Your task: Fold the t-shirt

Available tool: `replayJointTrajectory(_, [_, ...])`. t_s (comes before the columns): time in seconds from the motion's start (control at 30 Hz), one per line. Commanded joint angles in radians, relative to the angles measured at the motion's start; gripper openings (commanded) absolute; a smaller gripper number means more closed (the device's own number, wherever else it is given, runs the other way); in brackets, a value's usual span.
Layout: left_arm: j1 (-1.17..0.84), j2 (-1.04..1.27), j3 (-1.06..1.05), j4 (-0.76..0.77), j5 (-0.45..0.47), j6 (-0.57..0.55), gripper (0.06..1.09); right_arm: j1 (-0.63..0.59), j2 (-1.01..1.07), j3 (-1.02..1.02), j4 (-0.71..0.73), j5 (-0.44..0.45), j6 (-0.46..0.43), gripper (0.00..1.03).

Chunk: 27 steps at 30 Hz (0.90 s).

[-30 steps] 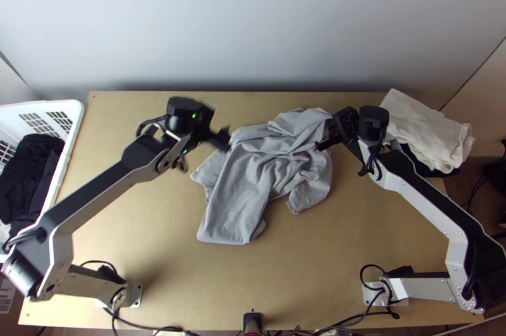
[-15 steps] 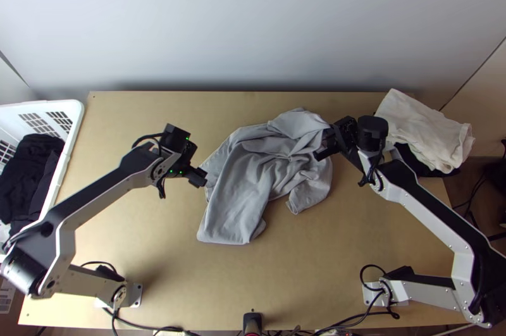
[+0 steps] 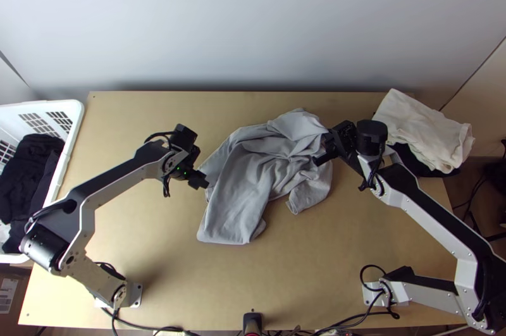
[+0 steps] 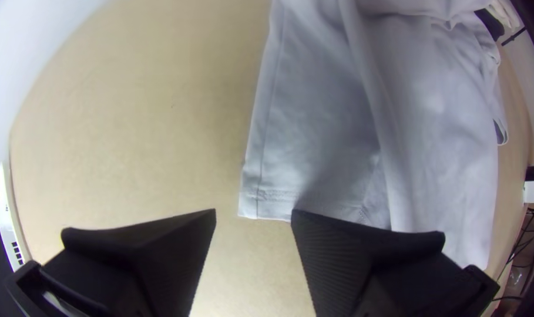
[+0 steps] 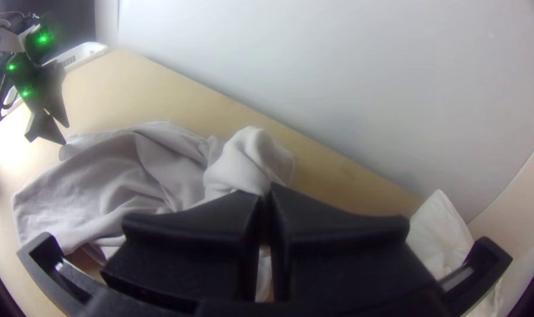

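A light grey t-shirt (image 3: pixel 243 184) lies bunched and wrinkled in the middle of the table. At its left edge is my left gripper (image 3: pixel 201 181); in the left wrist view that gripper (image 4: pixel 254 214) stands open beside a hemmed corner of the shirt (image 4: pixel 313 129), one finger overlapping the hem in the picture. My right gripper (image 3: pixel 321 154) is at the shirt's right upper part. Seen in the right wrist view, the right gripper (image 5: pixel 265 191) is shut on a raised, crumpled bit of the shirt (image 5: pixel 246 161).
A white basket (image 3: pixel 71 140) with dark clothes (image 3: pixel 28 171) stands at the left edge. Folded cream cloth (image 3: pixel 424 130) lies on a black one (image 3: pixel 411 157) at the back right. A pale wall (image 3: pixel 253 26) rises behind the table.
My left gripper has come away from the shirt's upper left, moving down and left to its left edge. The right gripper has shifted slightly downward. The shirt's left corner lies differently.
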Motion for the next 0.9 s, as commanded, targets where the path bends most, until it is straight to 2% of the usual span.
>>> replayJointTrajectory(0.0, [0.007,0.037,0.012,-0.009,0.043,0.02,0.45,0.002,-0.002,0.001,-0.003,0.001,0.0,0.03])
replayJointTrajectory(0.07, [0.007,0.046,0.012,-0.008,0.059,0.021,0.43,0.002,-0.002,0.001,-0.006,0.001,0.0,0.03])
replayJointTrajectory(0.17, [0.007,0.063,0.015,-0.006,0.065,0.023,0.31,0.002,-0.001,0.001,-0.006,0.001,-0.004,0.03])
replayJointTrajectory(0.2, [0.005,0.064,0.015,-0.006,0.065,0.023,0.31,0.002,-0.001,0.002,-0.006,0.001,-0.006,0.03])
replayJointTrajectory(0.27, [0.004,0.066,0.015,-0.006,0.066,0.026,0.24,0.0,-0.001,0.004,-0.006,0.001,-0.006,0.03])
replayJointTrajectory(0.47, [0.005,0.063,0.02,-0.006,0.068,0.044,0.15,0.0,-0.001,-0.001,-0.006,0.001,-0.008,0.03])
replayJointTrajectory(0.5, [0.005,0.055,0.02,-0.001,0.068,0.058,0.1,0.0,-0.001,-0.001,-0.006,0.001,-0.008,0.03])
replayJointTrajectory(0.87, [0.068,0.001,0.09,0.032,0.071,0.095,0.09,0.002,-0.001,0.015,-0.009,0.001,-0.009,0.03])
